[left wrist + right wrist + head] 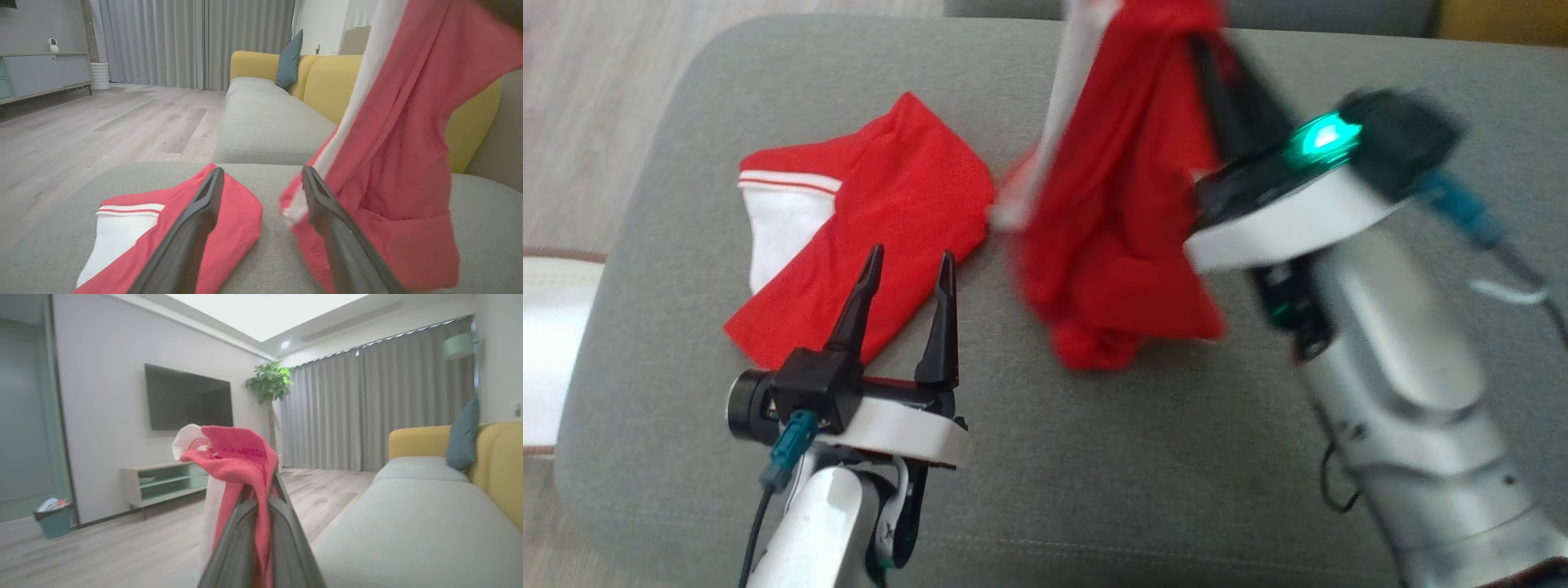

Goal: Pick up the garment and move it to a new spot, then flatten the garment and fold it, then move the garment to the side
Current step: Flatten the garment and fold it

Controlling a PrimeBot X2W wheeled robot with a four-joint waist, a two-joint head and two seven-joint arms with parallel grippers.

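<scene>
The garment (1119, 220) is red with white trim. My right gripper (1207, 49) is shut on its upper folds and holds it up over the grey cushion (1094, 457); the picture is blurred there. In the right wrist view the cloth (237, 453) drapes over my closed fingers (282, 522). A red and white part (874, 220) lies flat on the cushion to the left; I cannot tell whether it joins the hanging part. My left gripper (912, 255) stands open just above that flat part's near edge, and its two fingers (196, 228) hold nothing.
The cushion's rounded edges drop to a wooden floor (588, 98) at left. A white object (547, 343) lies by the left edge. A grey sofa (265, 118) with yellow backs stands beyond. A TV cabinet (167, 482) and a bin (55, 520) stand by the wall.
</scene>
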